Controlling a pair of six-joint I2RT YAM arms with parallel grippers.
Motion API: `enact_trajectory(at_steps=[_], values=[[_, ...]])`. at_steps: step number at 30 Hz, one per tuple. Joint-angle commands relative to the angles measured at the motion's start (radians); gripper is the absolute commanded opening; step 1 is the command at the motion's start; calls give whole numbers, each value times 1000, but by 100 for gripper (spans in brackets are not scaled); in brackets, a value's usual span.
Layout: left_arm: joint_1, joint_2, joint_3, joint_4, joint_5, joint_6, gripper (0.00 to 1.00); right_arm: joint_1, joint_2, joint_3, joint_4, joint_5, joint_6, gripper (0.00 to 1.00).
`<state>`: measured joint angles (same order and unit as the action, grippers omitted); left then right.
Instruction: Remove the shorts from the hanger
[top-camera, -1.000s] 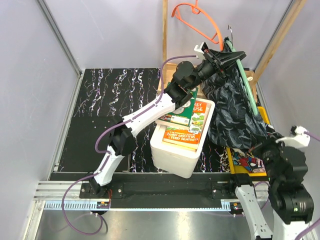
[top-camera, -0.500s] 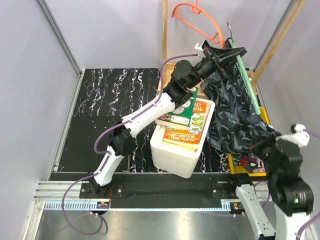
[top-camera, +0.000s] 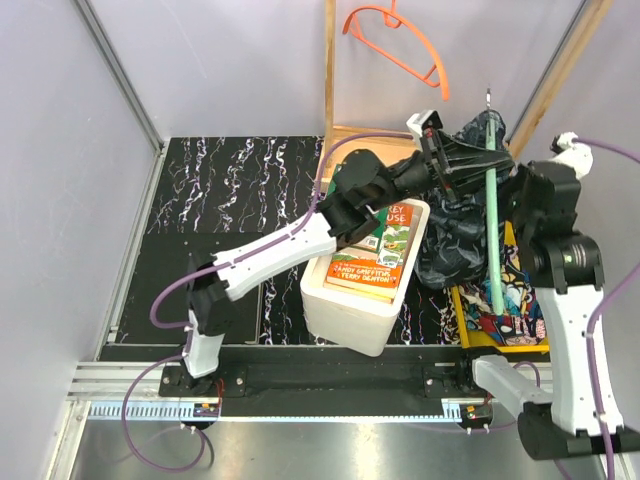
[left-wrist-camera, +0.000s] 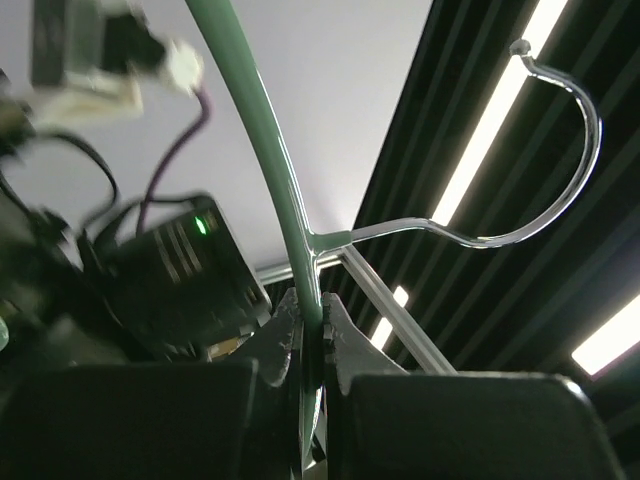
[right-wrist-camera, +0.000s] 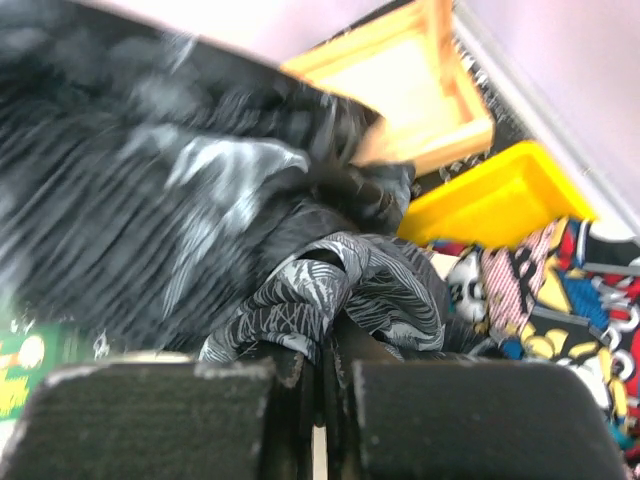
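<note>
The green hanger (top-camera: 491, 230) with its metal hook (left-wrist-camera: 560, 150) is held up at the right, and my left gripper (top-camera: 478, 165) is shut on its green bar (left-wrist-camera: 300, 250) just below the hook. The dark leaf-patterned shorts (top-camera: 452, 240) hang bunched along the hanger. My right gripper (top-camera: 518, 190) is raised beside the hanger and shut on a fold of those dark shorts (right-wrist-camera: 330, 290). The comic-print shorts (top-camera: 515, 295) lie in the yellow tray (top-camera: 466, 310) below, also seen as comic-print shorts (right-wrist-camera: 560, 290) in the right wrist view.
A white foam box (top-camera: 350, 320) topped with books (top-camera: 370, 265) stands just left of the hanging cloth. An orange hanger (top-camera: 400, 45) hangs at the back by a wooden post (top-camera: 328, 70). A wooden box (right-wrist-camera: 410, 90) sits behind the yellow tray (right-wrist-camera: 495, 200).
My right arm has risen from the lower right to beside the hanger, bunching the dark shorts upward. My left gripper has carried the hanger to the right and turned it.
</note>
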<state>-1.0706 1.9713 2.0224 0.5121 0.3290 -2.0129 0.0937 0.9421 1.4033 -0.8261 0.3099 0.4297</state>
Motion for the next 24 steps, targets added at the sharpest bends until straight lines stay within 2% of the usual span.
enact_trajectory(at_steps=[1,6,11,17,21,24], values=[[15,-155,-85,150,53,-225,0,-3,72,100,104,133,-65,0],[18,-276,-273,170,76,-219,0,-60,181,146,105,124,-16,0],[24,-345,-337,158,102,-215,0,-129,334,281,94,60,47,0],[139,-312,-108,53,313,15,0,-140,420,520,22,79,52,0],[231,-353,-102,-27,427,211,0,-140,406,695,5,144,-6,0],[296,-434,-163,-145,447,359,0,-140,438,944,-25,199,-78,0]])
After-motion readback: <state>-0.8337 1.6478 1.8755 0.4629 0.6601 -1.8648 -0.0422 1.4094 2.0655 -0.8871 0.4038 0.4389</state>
